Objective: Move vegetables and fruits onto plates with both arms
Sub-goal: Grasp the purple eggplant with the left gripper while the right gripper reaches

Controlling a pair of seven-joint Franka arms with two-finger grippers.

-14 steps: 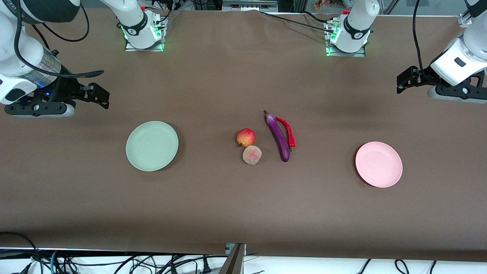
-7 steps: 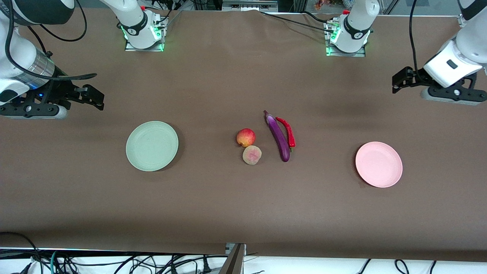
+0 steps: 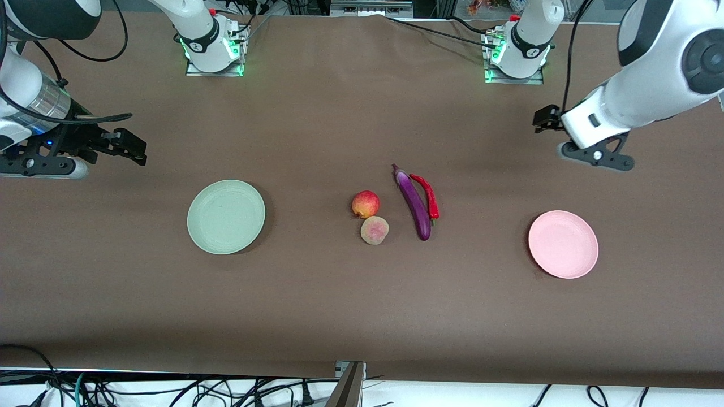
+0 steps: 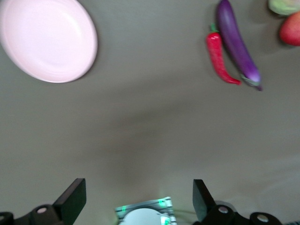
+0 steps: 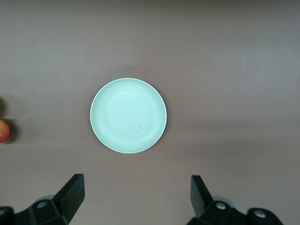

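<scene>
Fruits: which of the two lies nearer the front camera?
The pale peach; it lies lower in the front view, touching the red-and-yellow apple.

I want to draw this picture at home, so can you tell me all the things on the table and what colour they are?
apple: one, red and yellow, mid-table, touching the peach
peach: one, pale beige with pink blush, nearer to the front camera than the apple
eggplant: one, glossy purple, beside the fruits, toward the left arm's end
chili pepper: one, red, lying along the eggplant
green plate: one, pale green, bare, toward the right arm's end
pink plate: one, pink, bare, toward the left arm's end
table: one, brown cover
left gripper: one, black, open, in the air over bare table
right gripper: one, black, open, in the air over bare table beside the green plate
</scene>
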